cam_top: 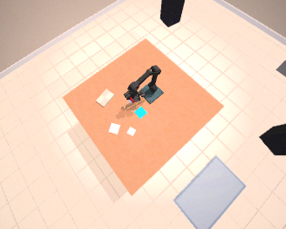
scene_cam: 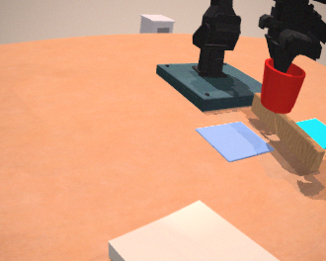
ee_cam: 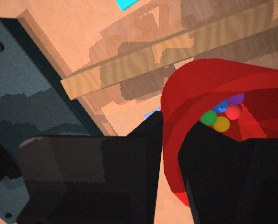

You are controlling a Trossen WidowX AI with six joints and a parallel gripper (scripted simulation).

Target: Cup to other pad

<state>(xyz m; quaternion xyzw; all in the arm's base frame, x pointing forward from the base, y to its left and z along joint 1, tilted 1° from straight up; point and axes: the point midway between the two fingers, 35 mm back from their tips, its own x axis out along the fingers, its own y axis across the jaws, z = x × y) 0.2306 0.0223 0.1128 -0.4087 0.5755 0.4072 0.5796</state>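
Exterior view shows the red cup (scene_cam: pixel 282 87) held in the air, upright, directly above the wooden bar (scene_cam: pixel 287 132) that lies between the two pads. The gripper (scene_cam: pixel 285 61) grips the cup by its rim, one finger inside the wall and one outside. In the wrist view the marbles (ee_cam: pixel 221 114) sit at the cup's bottom: green, yellow, red, blue and purple ones can be told apart. The pale blue pad (scene_cam: pixel 233 140) lies on the near side of the bar, and the cyan pad (scene_cam: pixel 319 131) lies on the far side, partly hidden by it. Behind the cup, the arm's dark base plate (scene_cam: pixel 206 85) rests on the orange table (scene_cam: pixel 78 130). A cream block (scene_cam: pixel 192 239) lies near the front edge.
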